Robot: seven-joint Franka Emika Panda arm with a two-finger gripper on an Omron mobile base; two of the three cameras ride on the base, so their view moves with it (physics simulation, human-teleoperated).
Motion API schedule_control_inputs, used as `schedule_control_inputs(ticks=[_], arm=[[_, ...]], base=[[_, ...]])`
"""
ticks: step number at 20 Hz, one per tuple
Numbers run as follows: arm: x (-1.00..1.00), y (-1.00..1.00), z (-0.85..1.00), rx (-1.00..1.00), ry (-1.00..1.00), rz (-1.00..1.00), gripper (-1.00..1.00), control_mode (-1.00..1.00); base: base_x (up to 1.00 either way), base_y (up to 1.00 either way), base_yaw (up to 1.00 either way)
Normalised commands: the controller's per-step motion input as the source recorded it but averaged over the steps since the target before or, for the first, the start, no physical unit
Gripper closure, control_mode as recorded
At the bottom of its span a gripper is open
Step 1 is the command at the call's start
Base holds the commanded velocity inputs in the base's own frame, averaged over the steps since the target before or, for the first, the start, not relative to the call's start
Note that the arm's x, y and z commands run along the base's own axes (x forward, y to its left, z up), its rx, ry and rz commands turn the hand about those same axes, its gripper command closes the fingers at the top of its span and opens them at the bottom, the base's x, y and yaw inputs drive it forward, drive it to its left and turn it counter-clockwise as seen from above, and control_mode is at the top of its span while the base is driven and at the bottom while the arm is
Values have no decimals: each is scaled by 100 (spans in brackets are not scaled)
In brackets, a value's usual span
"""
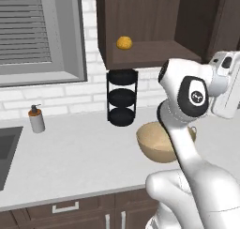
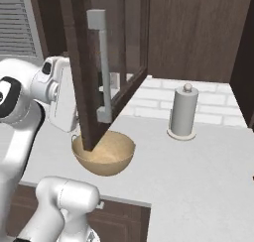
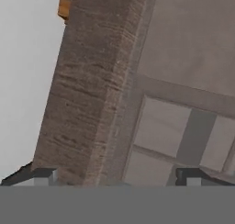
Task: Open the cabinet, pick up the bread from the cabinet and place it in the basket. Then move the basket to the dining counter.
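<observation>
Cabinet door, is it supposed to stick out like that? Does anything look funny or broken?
Nothing looks broken or spilled. The cabinet door is swung open on purpose, out over the basket, and the bread sits neatly on the shelf. The open gripper is right at the door's edge.

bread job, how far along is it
Done: the cabinet door stands swung open. In hand: nothing; the gripper is open, close against the door's edge. Left: the bread sits on the cabinet shelf, the basket is empty on the counter, and carrying it to the dining counter comes last.
</observation>
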Motion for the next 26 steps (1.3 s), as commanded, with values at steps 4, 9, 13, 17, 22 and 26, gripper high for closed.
schedule_control_inputs(ticks=[4, 9, 13, 17, 22, 26], arm=[[-16, -63, 0, 23, -3, 13, -100, -100], [-9, -22, 0, 13, 0, 9, -100, -100], [0, 70, 0, 14, 0, 13, -100, -100], [16, 100, -23, 16, 1, 19, -100, -100], [52, 86, -30, 27, 0, 12, -100, -100], [74, 79, -20, 39, 0, 2, -100, -100]], base=[[0, 0, 0], [0, 0, 0], [0, 0, 0], [0, 0, 0], [0, 0, 0], [0, 0, 0]])
